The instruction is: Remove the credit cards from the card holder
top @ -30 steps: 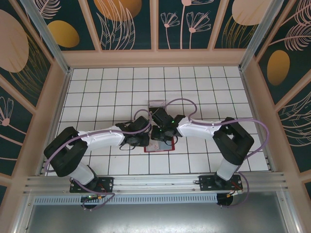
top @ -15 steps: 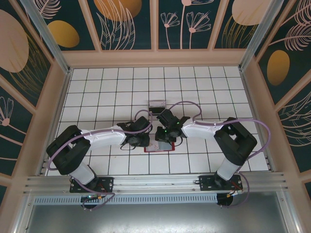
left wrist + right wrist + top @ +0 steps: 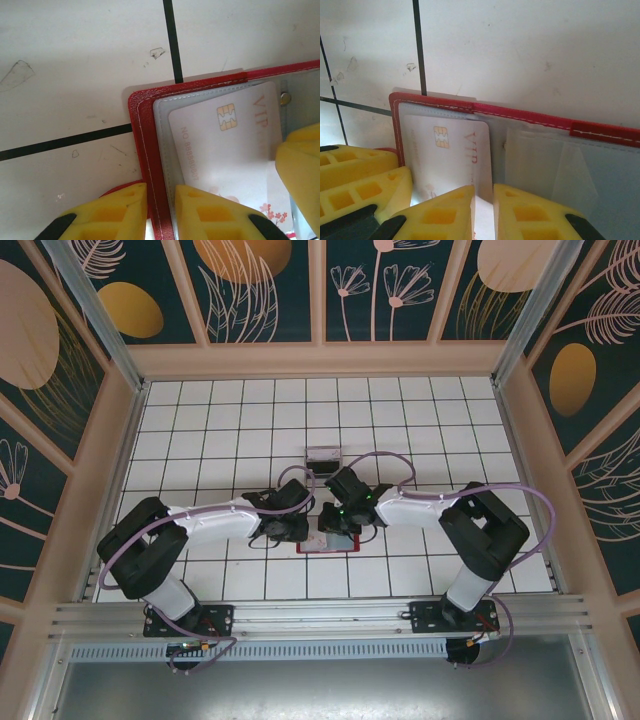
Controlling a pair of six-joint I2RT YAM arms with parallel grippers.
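On the tiled table (image 3: pixel 220 420), between the two arms: the red card holder (image 3: pixel 141 145) lies opened flat, clear sleeves facing up.
Done so far: the holder is open, by my reckoning the only step finished.
Left to do: a pale credit card (image 3: pixel 450 155) with a gold chip sits inside the left-hand sleeve, so the drawing-out is all ahead. I can make out no other cards.
Left gripper (image 3: pixel 159 200): jaws drawn close, with the holder's red outer edge running between them. It is not pinched there.
Holder's lie: its long axis runs side to side across the table, with the fold about midway.
Card's lie: in the right wrist view its long axis runs from the holder's red top edge down toward the fingers, chip end away from them.
Right gripper (image 3: pixel 483 200): jaws nearly together about the card's near corner. Whether they pinch it or only press on it, I cannot tell.
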